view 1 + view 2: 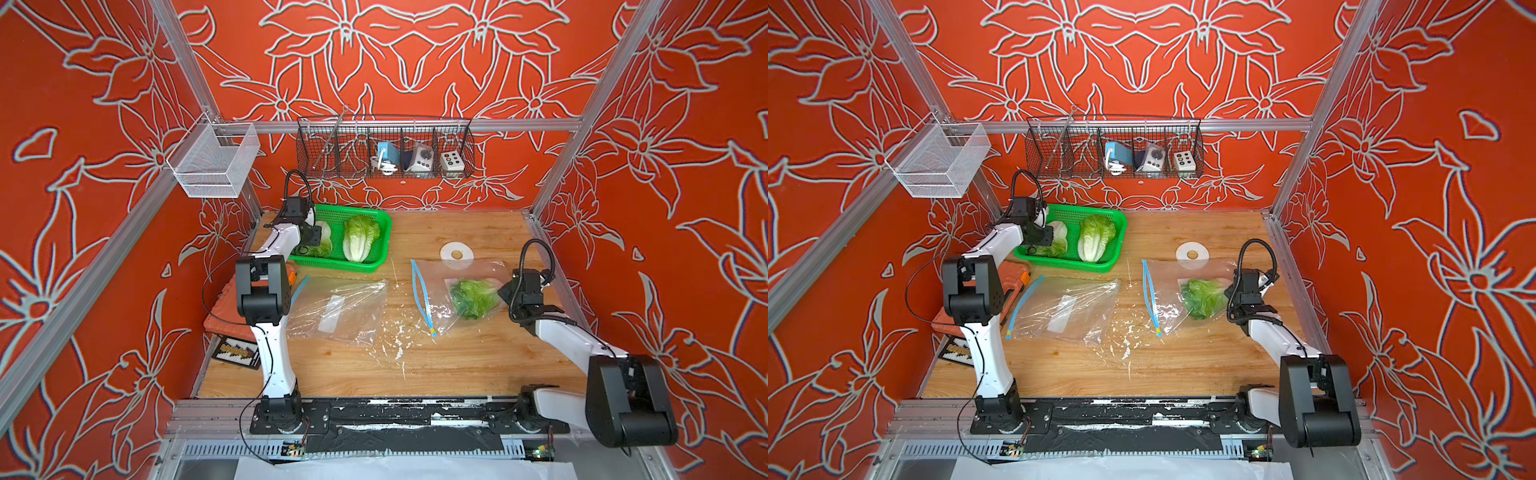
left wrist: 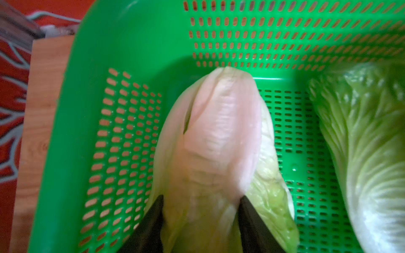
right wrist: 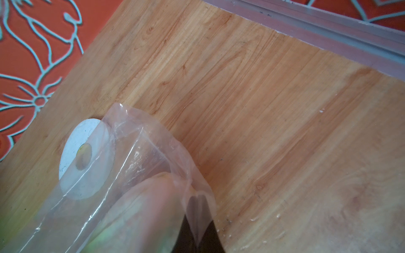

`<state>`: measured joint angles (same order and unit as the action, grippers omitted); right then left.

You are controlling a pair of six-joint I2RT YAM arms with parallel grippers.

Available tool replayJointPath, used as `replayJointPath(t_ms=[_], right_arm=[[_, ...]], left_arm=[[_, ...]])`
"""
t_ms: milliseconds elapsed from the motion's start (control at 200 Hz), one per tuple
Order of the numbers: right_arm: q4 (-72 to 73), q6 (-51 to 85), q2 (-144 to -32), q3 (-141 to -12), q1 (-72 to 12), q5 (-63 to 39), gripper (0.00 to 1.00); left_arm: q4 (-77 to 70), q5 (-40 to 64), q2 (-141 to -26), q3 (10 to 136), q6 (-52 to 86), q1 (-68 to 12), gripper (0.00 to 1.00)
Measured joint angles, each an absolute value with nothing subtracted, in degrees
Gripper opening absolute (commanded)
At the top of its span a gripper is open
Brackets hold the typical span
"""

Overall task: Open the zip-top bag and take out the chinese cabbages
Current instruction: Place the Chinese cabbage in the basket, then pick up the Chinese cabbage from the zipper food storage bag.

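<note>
Your wooden table (image 1: 457, 361) carries 6 things. The green basket (image 1: 385, 237) sits at its far left. Nearer you lie 2 bags: the empty zip-top bag (image 1: 336, 309) left of centre, and the filled zip-top bag (image 1: 436, 278) to the right, its far edge overlapping the white ring (image 1: 457, 249). An orange ridged block (image 1: 222, 309) and a black card (image 1: 237, 353) lie along the left edge. White flecks (image 1: 397, 336) dot the middle.

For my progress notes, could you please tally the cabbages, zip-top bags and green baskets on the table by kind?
Chinese cabbages: 3 (first basket cabbage, second basket cabbage, bagged cabbage)
Zip-top bags: 2 (empty bag, filled bag)
Green basket: 1
Total: 6
</note>
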<state>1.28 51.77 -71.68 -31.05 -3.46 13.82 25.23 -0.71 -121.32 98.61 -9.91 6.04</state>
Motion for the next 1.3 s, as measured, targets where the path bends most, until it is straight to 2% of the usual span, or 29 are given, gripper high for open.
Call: replayJointPath(t_ms=[50,175,225,370,625,811,1086,1301], right_arm=[[1.28,51.77,-71.68,-31.05,-3.40,13.72,0.00],[1.28,51.79,-71.68,-31.05,-3.36,13.21,0.00],[1.26,51.81,-71.66,-31.05,-3.36,12.91,0.00],[1.26,52.25,-71.50,-31.05,-3.33,11.53,0.00],[1.30,57.14,-71.40,-31.00,-3.20,7.75,0.00],[2.15,62.33,-71.64,-29.91,-3.14,3.70,0.00],[3.03,64.84,-72.38,-29.69,-3.14,1.06,0.00],[4.14,66.52,-73.47,-29.17,-3.14,-0.67,0.00]], left_arm=[[25.26,-1.15,-121.34,98.63,-9.43,6.04,0.47],[24.80,-1.30,-121.25,98.45,-7.88,5.93,0.66],[24.18,-1.17,-120.73,97.73,-7.70,5.72,0.70],[20.62,-1.15,-115.00,91.07,-4.03,4.49,0.72],[10.98,0.01,-94.19,75.66,6.20,-3.09,0.75],[4.95,5.34,-85.41,66.76,14.11,-11.81,0.63],[-3.84,17.32,-79.83,47.37,32.05,-26.22,0.30],[-12.84,23.46,-83.99,44.45,41.89,-31.86,0.22]])
